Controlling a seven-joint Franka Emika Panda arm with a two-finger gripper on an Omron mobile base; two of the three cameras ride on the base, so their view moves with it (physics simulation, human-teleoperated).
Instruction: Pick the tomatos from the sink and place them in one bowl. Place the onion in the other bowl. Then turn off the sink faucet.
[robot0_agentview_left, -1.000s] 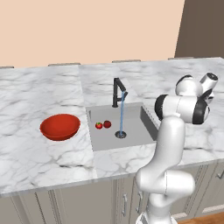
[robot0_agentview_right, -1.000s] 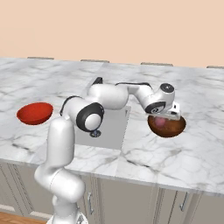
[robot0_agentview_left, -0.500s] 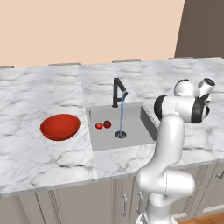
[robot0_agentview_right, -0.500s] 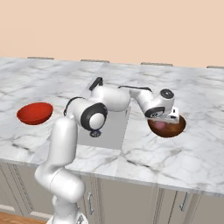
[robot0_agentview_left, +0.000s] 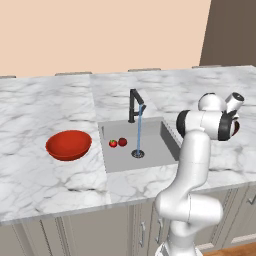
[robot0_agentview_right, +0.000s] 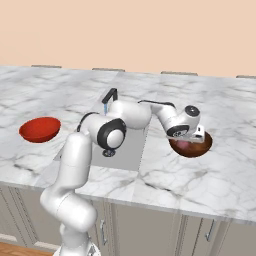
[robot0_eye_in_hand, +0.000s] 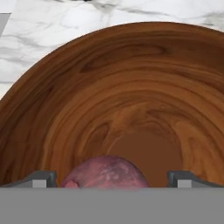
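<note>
My gripper (robot0_eye_in_hand: 111, 180) hangs open just over the dark brown bowl (robot0_eye_in_hand: 131, 87), its fingertips (robot0_eye_in_hand: 41, 178) wide apart. The pinkish-purple onion (robot0_eye_in_hand: 105, 173) lies in that bowl between the tips, touched by neither. From the right base the gripper (robot0_agentview_right: 194, 136) is at the brown bowl (robot0_agentview_right: 200, 148), right of the sink. Two red tomatos (robot0_agentview_left: 113, 143) (robot0_agentview_left: 122, 142) rest side by side in the grey sink (robot0_agentview_left: 150, 157). The wide red bowl (robot0_agentview_left: 68, 145) stands on the counter left of the sink. Water runs in a blue stream from the black faucet (robot0_agentview_left: 133, 105).
White marble counter (robot0_agentview_left: 45, 185) stretches to both sides of the sink, with a peach wall behind. The round drain (robot0_agentview_left: 138, 154) sits under the stream. My white arm reaches over the sink's right side toward the brown bowl.
The hand has shifted only slightly over the brown bowl. The jaws have opened wide, and the tomatos and the red bowl have not moved.
</note>
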